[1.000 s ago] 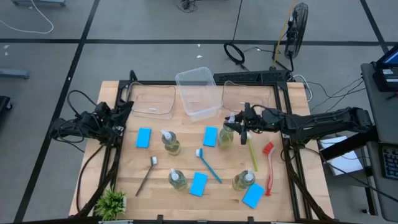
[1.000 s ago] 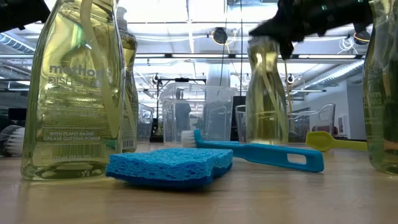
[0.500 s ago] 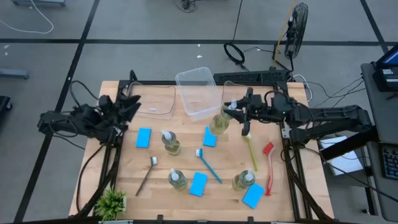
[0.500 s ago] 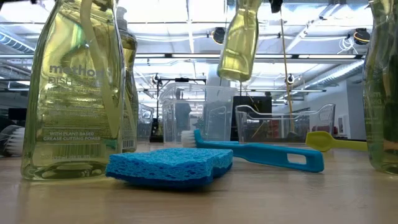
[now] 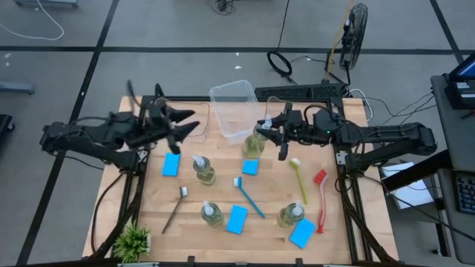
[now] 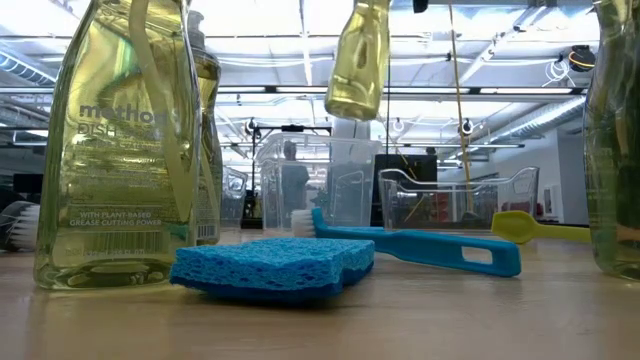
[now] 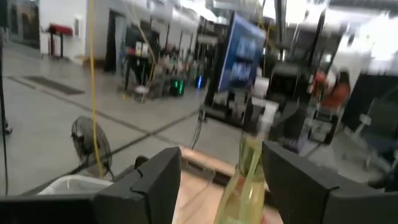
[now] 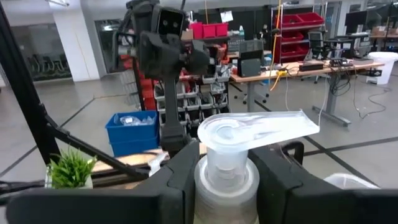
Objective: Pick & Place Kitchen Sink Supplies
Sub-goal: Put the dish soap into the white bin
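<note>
A clear yellow-green soap bottle (image 5: 253,143) with a white pump hangs in the air near the middle of the table's far half, and my right gripper (image 5: 270,133) is shut on it. In the low view the bottle (image 6: 358,60) hangs tilted, high above the wood. My left gripper (image 5: 189,122) is raised over the far left part of the table, open and holding nothing. In the left wrist view it points at the hanging bottle (image 7: 244,180). Three more soap bottles (image 5: 202,170) stand on their bases. Several light-blue sponges (image 5: 171,164) and several brushes (image 5: 249,196) lie flat. My right gripper pinches the bottle's neck (image 8: 227,177), just under the white pump head (image 8: 255,132), between its two fingers. The fingers come in about level from the table's right side. The bottle hangs below them, tilted, clear of the table.
A clear bin (image 5: 236,111) stands at the far middle, just beyond the held bottle, with lower clear bins to its left (image 5: 182,121) and right (image 5: 286,111). A small green plant (image 5: 133,241) sits at the near left corner. Cables and a fan lie beyond the far edge.
My right gripper has lifted the soap bottle off the table and carried it up and toward the far left; the bottle now hangs tilted. My left gripper has risen and moved toward the table's right, levelling out, its fingers still apart.
</note>
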Controlling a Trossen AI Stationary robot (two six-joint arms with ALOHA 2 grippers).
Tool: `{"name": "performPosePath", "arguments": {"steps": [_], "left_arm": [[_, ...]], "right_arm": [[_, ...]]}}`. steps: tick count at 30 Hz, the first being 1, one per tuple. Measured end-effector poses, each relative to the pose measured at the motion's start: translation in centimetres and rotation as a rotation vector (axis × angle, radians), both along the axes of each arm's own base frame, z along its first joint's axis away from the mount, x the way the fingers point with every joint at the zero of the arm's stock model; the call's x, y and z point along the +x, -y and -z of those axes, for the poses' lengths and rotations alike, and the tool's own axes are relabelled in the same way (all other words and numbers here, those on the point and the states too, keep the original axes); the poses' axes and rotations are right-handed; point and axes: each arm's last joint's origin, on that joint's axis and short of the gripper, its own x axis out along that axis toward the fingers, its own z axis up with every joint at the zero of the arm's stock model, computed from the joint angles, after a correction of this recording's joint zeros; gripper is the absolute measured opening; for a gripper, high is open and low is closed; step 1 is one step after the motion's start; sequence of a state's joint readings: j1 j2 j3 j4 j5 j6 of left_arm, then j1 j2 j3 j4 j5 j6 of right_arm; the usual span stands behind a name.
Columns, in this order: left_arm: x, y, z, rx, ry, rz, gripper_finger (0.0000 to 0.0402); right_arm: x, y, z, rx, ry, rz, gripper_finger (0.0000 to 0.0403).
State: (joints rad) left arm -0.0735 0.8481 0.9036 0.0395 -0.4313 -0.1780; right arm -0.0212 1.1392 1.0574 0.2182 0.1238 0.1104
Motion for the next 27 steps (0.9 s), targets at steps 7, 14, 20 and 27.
{"name": "performPosePath", "arguments": {"steps": [7, 14, 20, 27], "left_arm": [[3.7, -0.7, -1.0, 0.01, -0.108, 0.057, 0.0225], [7.4, -1.3, -1.1, 0.053, -0.187, 0.133, 0.0225], [10.3, -2.1, -0.8, 0.061, -0.24, 0.174, 0.0226], [13.2, -2.6, 0.1, 0.045, -0.282, 0.271, 0.0231]], "right_arm": [[0.3, 0.1, -1.9, -0.009, 0.099, -0.041, 0.01], [0.2, 0.6, -2.4, -0.002, 0.144, -0.052, 0.01], [0.4, 1.0, -2.2, -0.011, 0.135, -0.063, 0.0099], [0.3, 1.7, -2.1, -0.015, 0.127, -0.052, 0.0099]]}}
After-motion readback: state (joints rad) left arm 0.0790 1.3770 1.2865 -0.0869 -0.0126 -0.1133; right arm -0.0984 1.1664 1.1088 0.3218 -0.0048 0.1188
